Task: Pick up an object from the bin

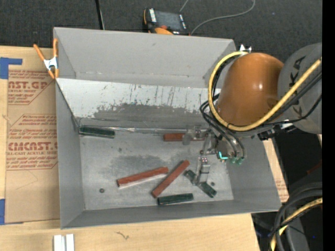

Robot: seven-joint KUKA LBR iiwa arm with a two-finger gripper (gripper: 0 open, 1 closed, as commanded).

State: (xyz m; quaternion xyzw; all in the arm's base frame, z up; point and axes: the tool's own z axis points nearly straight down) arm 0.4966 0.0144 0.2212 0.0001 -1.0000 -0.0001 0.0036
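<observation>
The gripper (203, 167) is hanging low in the right part of the frame, under the arm's rounded orange cover (250, 88). I cannot tell whether it is spread or pressed together, because its tip is blending into the grey floor. It is hovering over a short dark green piece (190, 177) that is lying on the floor of the bin (131, 51) at lower right, and it is perhaps just touching that piece. The other end of the same green piece (209, 190) is showing just beside the gripper's finger, nearer the lower right corner. Left of this piece, a red-brown bar (170, 179) is lying slantwise, and a longer red-brown bar (142, 177) is resting near it toward the centre. Below them a dark green stick (175, 198) is lying along the near wall. A small brown block (174, 137) is sitting above the gripper by the far wall. Another dark green stick (97, 132) is lying well apart at centre left.
</observation>
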